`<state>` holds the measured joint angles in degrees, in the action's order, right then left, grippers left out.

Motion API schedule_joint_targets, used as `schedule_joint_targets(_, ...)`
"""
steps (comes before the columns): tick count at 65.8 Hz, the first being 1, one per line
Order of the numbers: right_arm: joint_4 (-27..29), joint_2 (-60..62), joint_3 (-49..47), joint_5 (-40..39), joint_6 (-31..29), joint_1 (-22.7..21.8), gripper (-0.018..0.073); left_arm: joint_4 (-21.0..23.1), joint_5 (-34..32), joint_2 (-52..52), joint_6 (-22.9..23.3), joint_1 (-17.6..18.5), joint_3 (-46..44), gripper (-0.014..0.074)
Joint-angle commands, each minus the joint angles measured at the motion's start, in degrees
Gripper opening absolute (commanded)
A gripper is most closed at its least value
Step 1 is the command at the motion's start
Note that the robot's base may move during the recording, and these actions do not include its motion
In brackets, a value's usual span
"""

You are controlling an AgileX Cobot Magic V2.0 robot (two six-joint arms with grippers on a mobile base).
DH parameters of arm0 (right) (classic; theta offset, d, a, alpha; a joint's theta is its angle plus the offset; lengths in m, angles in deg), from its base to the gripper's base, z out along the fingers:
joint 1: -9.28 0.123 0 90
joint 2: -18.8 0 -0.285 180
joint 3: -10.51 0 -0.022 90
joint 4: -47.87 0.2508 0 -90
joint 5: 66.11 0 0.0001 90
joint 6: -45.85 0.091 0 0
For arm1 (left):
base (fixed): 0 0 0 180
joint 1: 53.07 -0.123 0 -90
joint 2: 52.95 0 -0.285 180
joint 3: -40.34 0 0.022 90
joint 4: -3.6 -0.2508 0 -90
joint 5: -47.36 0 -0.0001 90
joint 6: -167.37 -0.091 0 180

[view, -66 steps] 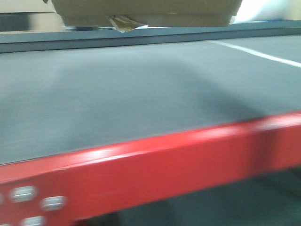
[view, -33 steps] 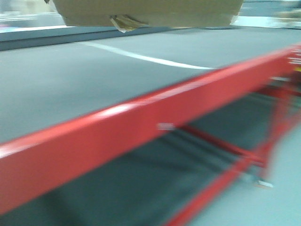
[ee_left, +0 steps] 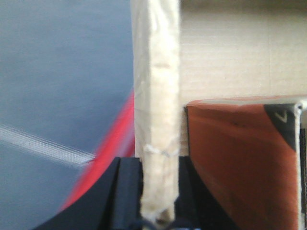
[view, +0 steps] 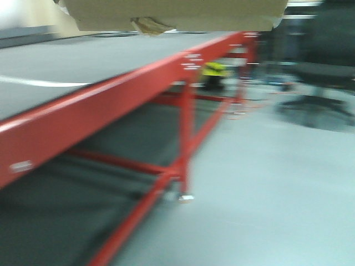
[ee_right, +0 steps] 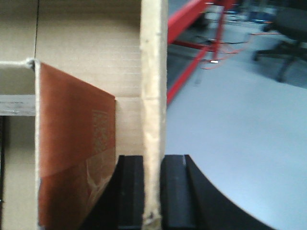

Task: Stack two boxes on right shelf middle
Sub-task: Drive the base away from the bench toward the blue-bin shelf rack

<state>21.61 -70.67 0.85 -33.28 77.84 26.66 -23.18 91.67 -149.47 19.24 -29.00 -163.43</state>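
The box (view: 172,14) is plain tan cardboard, its cut edge paler cream, with a yellowish tape scrap (view: 148,25) beneath. Inside, a rust-orange panel (ee_left: 240,163) has a black corner. The left pincer (ee_left: 157,167) and right pincer (ee_right: 152,163) are black. The rack frame (view: 111,102) is bright red, its deck (view: 83,55) dull grey with 1 white stripe (view: 39,83); the floor (view: 277,183) pale grey.

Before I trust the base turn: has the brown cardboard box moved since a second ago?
Yes. The brown cardboard box has swung right with the camera: the red metal rack beam, earlier across the frame, now recedes at left.
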Motion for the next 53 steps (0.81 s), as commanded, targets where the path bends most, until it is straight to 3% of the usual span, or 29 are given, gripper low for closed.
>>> schedule_joint_targets(1, -1.3, 0.8, -0.7, -3.8, 0.0, -0.3, -0.0163, 0.6, -3.4, 0.9, 0.4, 0.1, -0.9, -0.0111)
schedule_joint_targets(53, -1.3, 0.8, -0.7, -3.8, 0.0, -0.3, -0.0163, 0.6, -3.4, 0.9, 0.4, 0.1, -0.9, -0.0111)
